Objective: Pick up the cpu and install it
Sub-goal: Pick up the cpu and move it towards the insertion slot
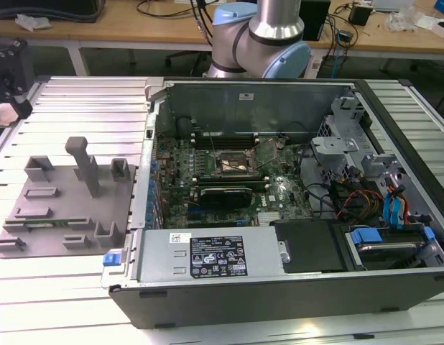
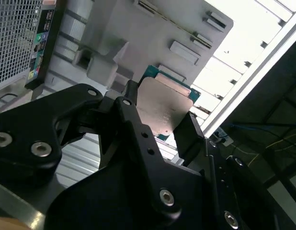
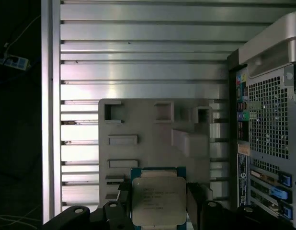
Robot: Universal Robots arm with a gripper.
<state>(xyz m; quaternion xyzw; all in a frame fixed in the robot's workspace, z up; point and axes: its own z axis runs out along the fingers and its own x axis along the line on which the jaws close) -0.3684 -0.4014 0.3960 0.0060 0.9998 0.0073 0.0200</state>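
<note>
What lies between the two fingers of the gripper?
The cpu, gripped at two opposite edges by the fingers, in both wrist views.

No legible print, even on cpu [image 3: 159, 200]

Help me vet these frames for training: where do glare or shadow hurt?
In the second wrist view, the ribbed metal table blows out to white, and the pale silver square cpu carries a sheen while the black hand gripping it stays dim; in the first wrist view, bright bands streak the table's slats beside a black margin; in the exterior view, the slats wash out to white at the left and front.
</note>
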